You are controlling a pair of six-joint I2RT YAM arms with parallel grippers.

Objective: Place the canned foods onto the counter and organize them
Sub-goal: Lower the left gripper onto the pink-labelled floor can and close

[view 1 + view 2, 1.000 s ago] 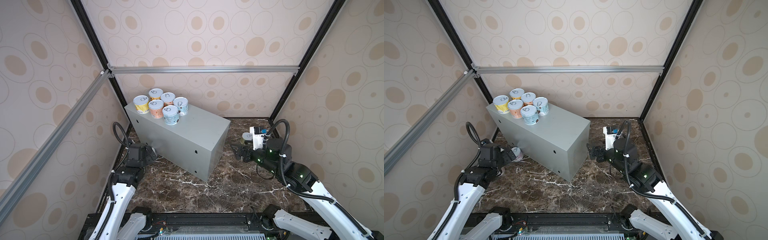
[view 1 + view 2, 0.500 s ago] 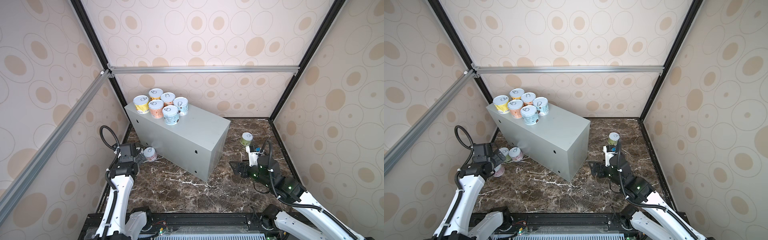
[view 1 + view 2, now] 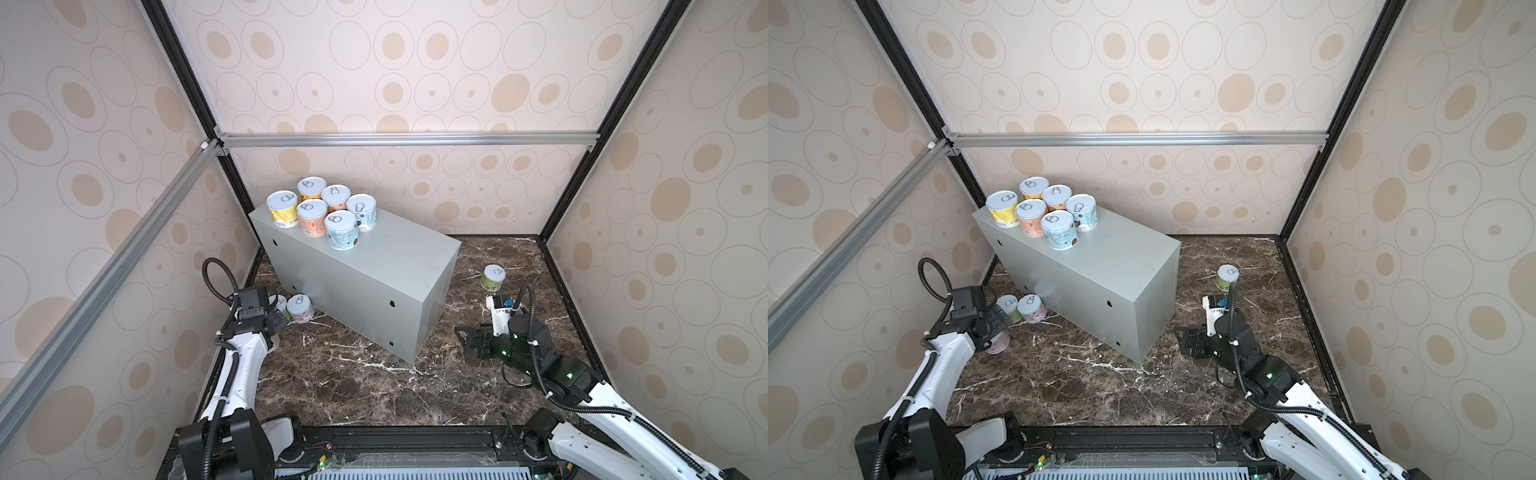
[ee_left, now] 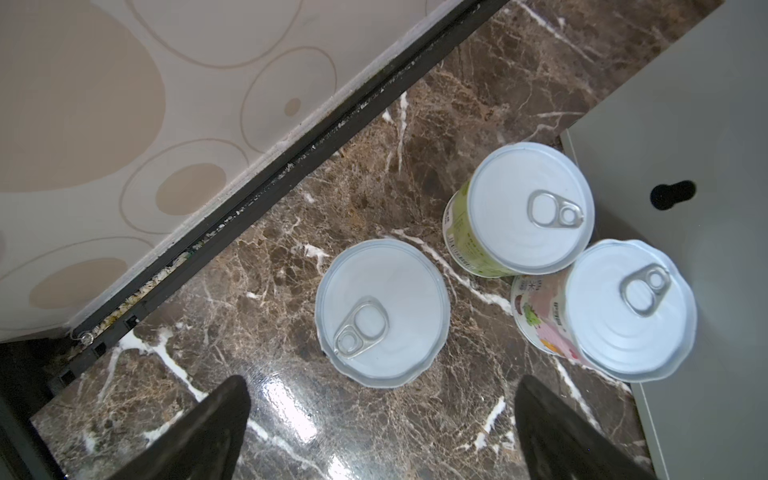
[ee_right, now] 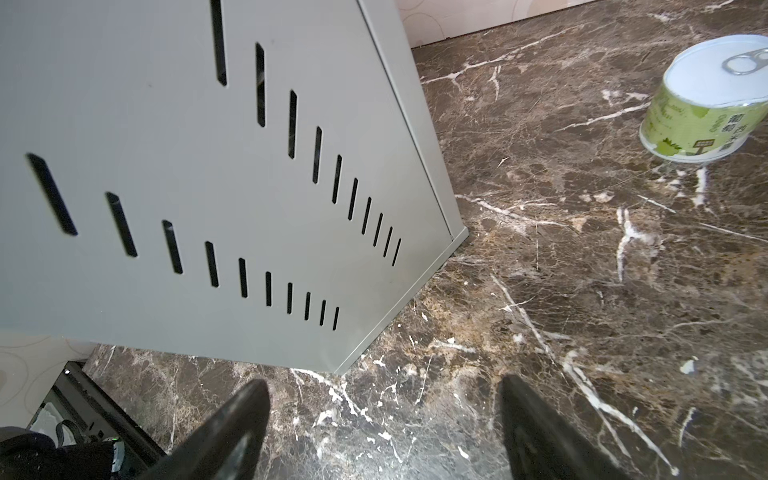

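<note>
Roughly, the job is past halfway: six cans (image 3: 311,216) stand clustered at one end of the grey counter (image 3: 399,266). Four sit on the marble floor (image 3: 353,390). Three cans (image 4: 382,311) are beside the counter below the left gripper (image 4: 382,390), whose jaws gape empty. A green can (image 5: 706,104) is near the right gripper (image 5: 382,382), likewise spread and empty.

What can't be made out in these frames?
Top views: the can nearest the left claw, mostly covered by the arm.
Left wrist view: that can's label, hidden beneath its lid.
Right wrist view: green can, cut by the picture edge.
Top views: print on the counter's cans, too small.
</note>
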